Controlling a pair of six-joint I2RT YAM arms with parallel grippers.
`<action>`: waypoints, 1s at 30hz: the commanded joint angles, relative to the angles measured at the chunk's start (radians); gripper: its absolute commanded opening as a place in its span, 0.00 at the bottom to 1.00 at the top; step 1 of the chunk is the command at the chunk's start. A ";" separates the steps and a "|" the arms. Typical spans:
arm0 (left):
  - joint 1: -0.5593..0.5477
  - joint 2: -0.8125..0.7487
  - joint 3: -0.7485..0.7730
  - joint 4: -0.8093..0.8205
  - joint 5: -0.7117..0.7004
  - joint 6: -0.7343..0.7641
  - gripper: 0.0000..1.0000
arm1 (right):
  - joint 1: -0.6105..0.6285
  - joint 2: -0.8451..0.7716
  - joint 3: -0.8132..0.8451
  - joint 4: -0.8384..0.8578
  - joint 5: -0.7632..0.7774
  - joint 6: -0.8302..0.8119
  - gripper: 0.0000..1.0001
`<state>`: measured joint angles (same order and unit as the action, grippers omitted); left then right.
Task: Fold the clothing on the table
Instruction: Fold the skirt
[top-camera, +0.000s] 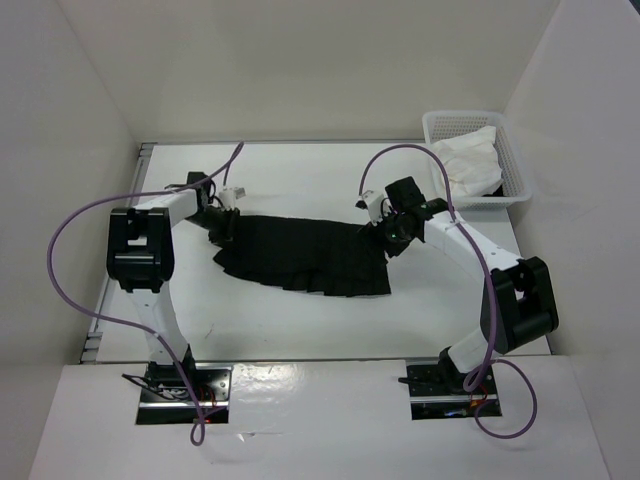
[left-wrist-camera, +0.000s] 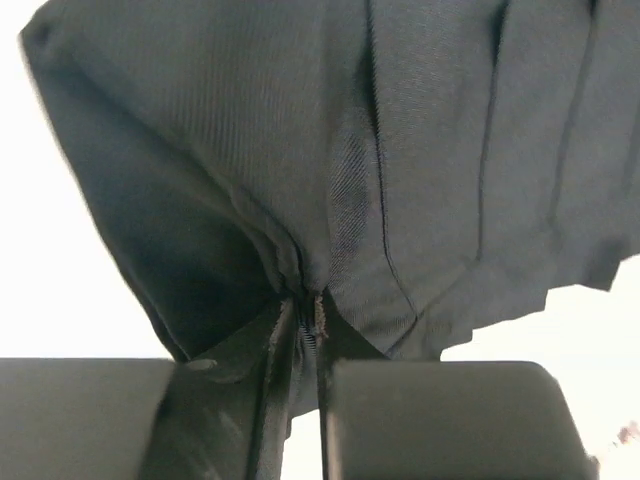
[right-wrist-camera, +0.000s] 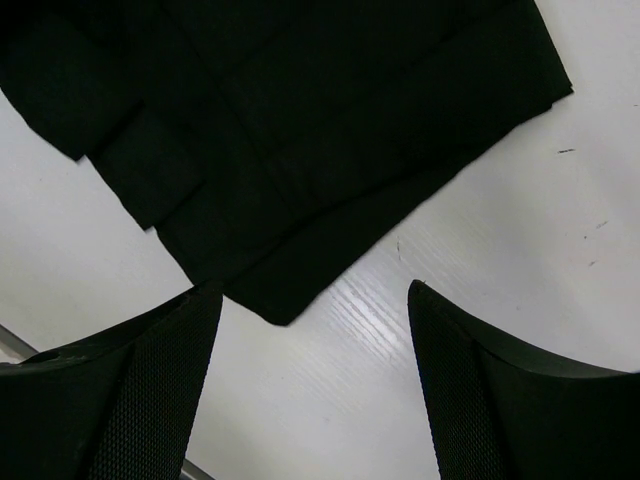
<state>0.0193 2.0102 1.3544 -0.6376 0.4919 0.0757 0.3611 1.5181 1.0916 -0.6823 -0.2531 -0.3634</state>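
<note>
Closest: left gripper (left-wrist-camera: 305, 335), both black fingers clamped on a bunched fold of the black pleated thin-fabric skirt (top-camera: 300, 255) at its left end. The right gripper (right-wrist-camera: 315, 290) has its jaws spread and nothing in them, above the skirt's right corner.

Count: two arms, one skirt, one white plastic mesh basket (top-camera: 516, 165) upper right, holding one white cloth (top-camera: 468, 160).

Skirt lies mid-frame on the flat white table (top-camera: 300, 335). There is a bare strip below the hem and a metal rail (top-camera: 97, 322) at left. Both arms are bent at the elbow, reaching inward.
</note>
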 joint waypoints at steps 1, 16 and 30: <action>-0.004 0.018 -0.066 -0.122 0.141 0.068 0.18 | 0.002 -0.022 -0.012 0.024 -0.020 0.004 0.80; -0.004 -0.220 0.031 -0.231 0.035 0.274 0.81 | -0.007 -0.053 -0.032 0.015 0.009 0.004 0.80; -0.004 0.059 0.246 -0.073 -0.062 0.341 0.80 | -0.094 -0.133 -0.032 -0.060 0.028 -0.014 0.80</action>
<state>0.0143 2.0392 1.5711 -0.7334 0.4244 0.3710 0.2897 1.4422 1.0542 -0.7094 -0.2317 -0.3653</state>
